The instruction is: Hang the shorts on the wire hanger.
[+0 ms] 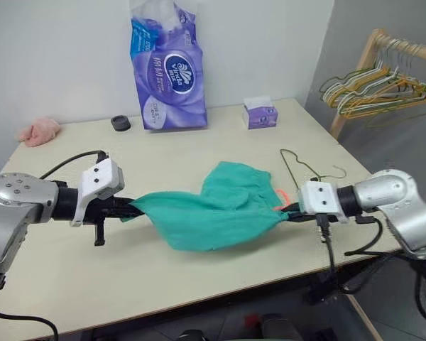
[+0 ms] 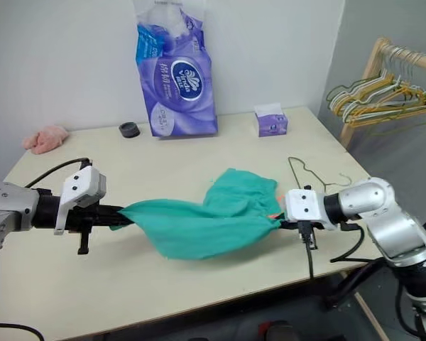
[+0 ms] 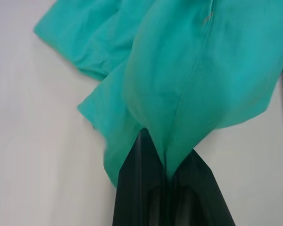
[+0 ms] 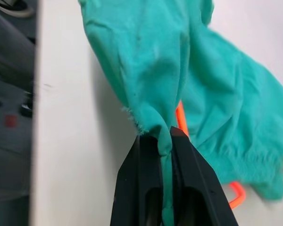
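While both arms are up over the table (image 1: 71, 284), the shorts (image 1: 213, 209) are stretched out between them like a little hammock, teal fabric sagging in the middle and pretty much hanging above the tabletop near its front edge. Left gripper (image 1: 128, 208) is clamped tight on one end of the cloth, and in the left wrist view you can see the fabric pinched right between its black fingers (image 3: 137, 188) and fanning out from there. Right gripper (image 1: 292, 211) is doing the same on the other end, fingers clenched on a bunched bit of hem, with the orange-pink drawstring (image 4: 181, 120) peeking out just beside the pinch. The wire hanger (image 1: 305, 168) is lying flat on the table, just behind the right gripper and near the right edge, not touching the shorts as far as I can tell. Further back there's a big purple pack of tissue rolls (image 1: 167, 67) standing against the wall, a small purple tissue box (image 1: 260, 114), a little black round thing (image 1: 121, 123) and a pink cloth (image 1: 39, 131) at the far left corner. Off to the right a wooden rack (image 1: 369, 53) holds a bunch of coloured hangers (image 1: 376, 89).
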### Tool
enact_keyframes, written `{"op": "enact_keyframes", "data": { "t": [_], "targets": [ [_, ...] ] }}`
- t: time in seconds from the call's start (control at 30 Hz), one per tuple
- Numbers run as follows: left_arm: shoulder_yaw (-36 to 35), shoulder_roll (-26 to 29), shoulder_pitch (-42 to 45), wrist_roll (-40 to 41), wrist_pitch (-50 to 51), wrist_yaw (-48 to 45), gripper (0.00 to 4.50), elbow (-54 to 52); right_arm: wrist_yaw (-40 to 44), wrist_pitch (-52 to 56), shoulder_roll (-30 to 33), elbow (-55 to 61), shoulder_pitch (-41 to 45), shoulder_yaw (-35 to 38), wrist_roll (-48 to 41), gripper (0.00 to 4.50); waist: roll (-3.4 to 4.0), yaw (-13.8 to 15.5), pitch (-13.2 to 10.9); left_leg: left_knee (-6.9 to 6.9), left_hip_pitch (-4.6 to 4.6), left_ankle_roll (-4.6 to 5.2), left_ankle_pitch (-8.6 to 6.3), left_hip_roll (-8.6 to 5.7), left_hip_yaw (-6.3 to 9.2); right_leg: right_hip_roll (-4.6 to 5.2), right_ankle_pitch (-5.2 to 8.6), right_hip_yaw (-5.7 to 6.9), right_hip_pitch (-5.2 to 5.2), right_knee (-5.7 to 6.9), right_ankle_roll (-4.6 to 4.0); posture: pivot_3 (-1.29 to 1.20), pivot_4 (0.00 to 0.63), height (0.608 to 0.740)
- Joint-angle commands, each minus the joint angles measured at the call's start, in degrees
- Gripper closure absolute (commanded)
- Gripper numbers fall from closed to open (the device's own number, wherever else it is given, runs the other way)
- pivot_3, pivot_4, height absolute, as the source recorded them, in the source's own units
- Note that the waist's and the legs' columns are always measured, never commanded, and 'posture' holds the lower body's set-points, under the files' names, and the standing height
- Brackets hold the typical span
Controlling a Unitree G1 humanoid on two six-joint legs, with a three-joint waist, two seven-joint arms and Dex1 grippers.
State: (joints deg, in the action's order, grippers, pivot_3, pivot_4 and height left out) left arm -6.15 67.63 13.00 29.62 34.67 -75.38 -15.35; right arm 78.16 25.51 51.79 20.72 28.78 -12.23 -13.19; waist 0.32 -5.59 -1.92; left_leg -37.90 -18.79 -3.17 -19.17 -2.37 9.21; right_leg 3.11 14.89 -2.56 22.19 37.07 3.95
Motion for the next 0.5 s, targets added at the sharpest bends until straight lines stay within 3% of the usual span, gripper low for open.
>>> {"op": "enact_keyframes", "data": {
  "t": [0.03, 0.13, 0.23, 0.37, 0.4, 0.5],
  "targets": [
    [7.37, -4.7, 12.92, -3.25, -0.51, -0.55, 4.48, 6.45, 2.76, 1.57, -3.33, -13.29, 12.89, -2.5, 0.59, 4.5, 0.08, 0.14, -0.12, -0.02, 0.03, 0.01, 0.0, -0.01, 0.0, 0.0, 0.01, 0.02, -0.05, -0.01, 0.02, -0.07, 0.0, 0.74],
    [14.36, -15.75, 29.44, -13.21, -7.08, 6.03, 4.48, 26.76, -2.35, -9.17, -10.31, -39.42, 26.33, -8.16, 10.54, 4.5, -0.04, 0.84, -0.2, 0.03, 0.74, 0.07, 0.04, -0.07, 0.04, -0.04, 0.13, 0.15, -0.87, -0.14, 0.34, -0.07, 0.0, 0.74],
    [19.07, -25.62, 50.83, -28.57, -25.26, 26.07, 4.48, 58.41, -21.19, -27.51, -19.57, -69.82, 44.54, -13.18, 23.66, 4.5, -0.37, 0.72, -0.38, -0.06, 1.07, -0.14, 0.16, -0.16, 0.15, -0.03, -0.11, 0.14, -1.01, -0.08, 0.08, -0.07, 0.0, 0.74],
    [22.62, -24.66, 72.09, -42.2, -41.39, 50.47, 4.48, 79.97, -41.85, -39.51, -26.46, -86.13, 60.0, -12.82, 30.1, 4.5, -0.86, -2.46, -0.29, -0.05, -0.86, -0.94, 0.62, -0.2, 0.0, 0.22, -0.66, -0.14, 1.55, 0.29, -0.7, -0.08, 0.0, 0.74],
    [23.48, -23.22, 76.48, -44.78, -43.93, 53.73, 4.48, 82.44, -47.83, -42.66, -27.29, -87.93, 63.12, -12.38, 31.45, 4.5, -0.93, -2.92, -0.23, -0.15, -1.58, -0.94, 0.62, -0.27, -0.04, 0.38, -0.66, -0.19, 2.47, 0.89, -0.7, -0.09, 0.0, 0.74],
    [27.09, -18.82, 85.2, -52.49, -50.34, 58.25, 4.48, 85.41, -57.8, -49.96, -28.61, -90.31, 68.82, -9.58, 31.93, 4.5, -0.98, -5.4, -0.23, -0.77, -3.38, -0.9, 0.62, -0.17, -0.23, 0.98, -0.65, -0.22, 4.18, 1.1, -0.72, -0.09, 0.0, 0.74]
  ]
}}
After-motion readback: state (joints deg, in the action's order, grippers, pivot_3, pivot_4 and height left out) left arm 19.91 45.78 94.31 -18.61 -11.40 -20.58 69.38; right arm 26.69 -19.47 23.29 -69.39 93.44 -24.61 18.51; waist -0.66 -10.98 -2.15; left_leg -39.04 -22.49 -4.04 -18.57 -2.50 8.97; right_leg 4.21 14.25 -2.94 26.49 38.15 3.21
